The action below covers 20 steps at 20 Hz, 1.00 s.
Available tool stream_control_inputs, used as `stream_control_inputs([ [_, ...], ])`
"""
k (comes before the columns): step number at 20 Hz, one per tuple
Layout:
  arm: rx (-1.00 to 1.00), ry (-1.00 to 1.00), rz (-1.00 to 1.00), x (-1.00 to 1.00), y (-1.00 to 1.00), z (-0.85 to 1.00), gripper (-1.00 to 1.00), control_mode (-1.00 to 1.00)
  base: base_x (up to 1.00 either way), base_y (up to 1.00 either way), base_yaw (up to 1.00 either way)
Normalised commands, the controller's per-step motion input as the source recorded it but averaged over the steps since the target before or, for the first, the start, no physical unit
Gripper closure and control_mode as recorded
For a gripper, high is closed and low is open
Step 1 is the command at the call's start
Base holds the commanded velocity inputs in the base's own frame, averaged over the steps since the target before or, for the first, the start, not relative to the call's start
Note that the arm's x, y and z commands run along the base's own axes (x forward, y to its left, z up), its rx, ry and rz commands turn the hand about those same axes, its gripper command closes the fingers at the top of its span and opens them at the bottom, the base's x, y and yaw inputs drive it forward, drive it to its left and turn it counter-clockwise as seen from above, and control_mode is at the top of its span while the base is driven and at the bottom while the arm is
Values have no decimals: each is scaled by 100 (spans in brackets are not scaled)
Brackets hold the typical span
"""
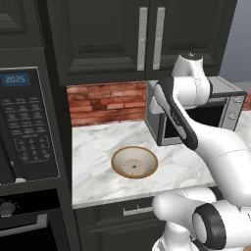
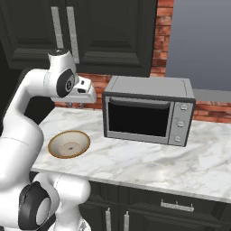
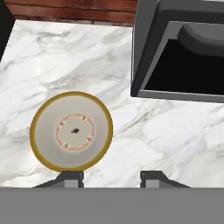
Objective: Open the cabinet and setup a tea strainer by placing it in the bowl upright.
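Cabinet (image 1: 147, 34) is shut, so you are at the opening step. Bowl (image 3: 71, 130) sits near the surface's (image 3: 175, 131) front edge. Tool (image 3: 111, 177) hovers above, part open, empty. Next, reach a handle (image 1: 142, 38).

One text reads clearly: the digits "20:25", pale blue on the small clock display (image 1: 15, 79) at the top of the black wall oven's control panel (image 1: 25, 127) in the left base view. The rows of buttons under that display carry small white markings, too blurred to read. The knobs on the silver microwave (image 2: 149, 109) have no legible labels in the right base view.
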Motion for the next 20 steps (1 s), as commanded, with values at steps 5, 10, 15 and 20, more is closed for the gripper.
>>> stream_control_inputs([
  [5,-5,-4,7,11,0,11,-100,-100,0,0,0],
  [10,-3,-31,10,12,2,80,-100,-100,0,0,0],
  [15,0,-40,-3,0,9,92,-100,-100,0,0,0],
  [20,0,-31,-19,14,22,99,-100,-100,0,0,0],
])
